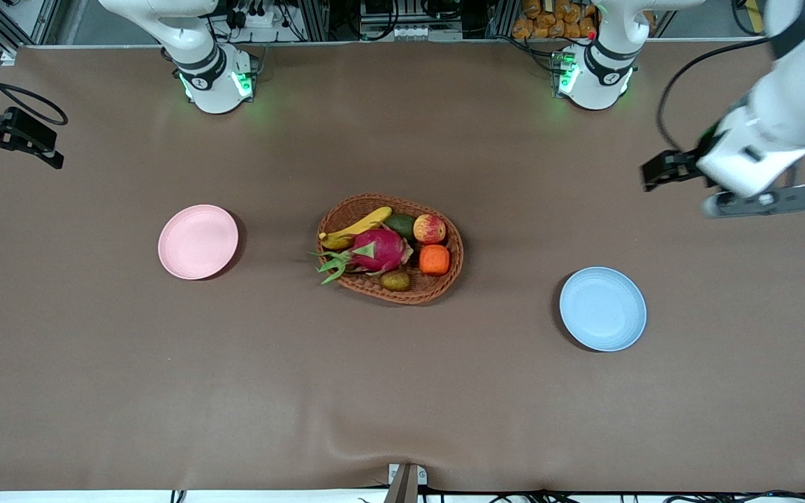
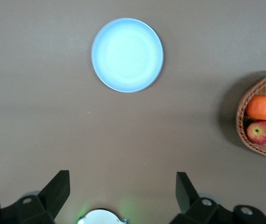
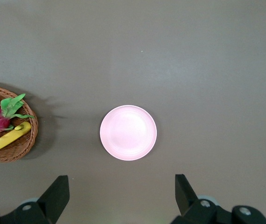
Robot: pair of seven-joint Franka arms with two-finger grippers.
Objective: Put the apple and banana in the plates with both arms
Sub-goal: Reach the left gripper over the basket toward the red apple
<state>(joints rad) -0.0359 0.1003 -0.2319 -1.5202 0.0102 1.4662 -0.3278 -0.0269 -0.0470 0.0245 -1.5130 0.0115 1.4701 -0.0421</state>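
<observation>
The apple [image 1: 429, 228], red with yellow patches, lies in a wicker basket [image 1: 460, 251] at mid-table, and it also shows in the left wrist view as the apple [image 2: 262, 133]. The yellow banana [image 1: 357, 228] lies along the basket's rim toward the robots' bases; the right wrist view has the banana [image 3: 9, 136] too. A pink plate [image 1: 198, 242] sits toward the right arm's end and a blue plate [image 1: 602, 308] toward the left arm's end; both are empty. My left gripper [image 2: 122, 182] hangs open high over bare table near the blue plate [image 2: 127, 55]. My right gripper [image 3: 122, 186] hangs open high near the pink plate [image 3: 128, 133].
Sharing the basket are a magenta dragon fruit [image 1: 378, 250], an orange [image 1: 434, 259], an avocado [image 1: 400, 225] and a kiwi [image 1: 395, 280]. A brown cloth covers the table. The arms' green-lit bases stand along the table's edge farthest from the camera.
</observation>
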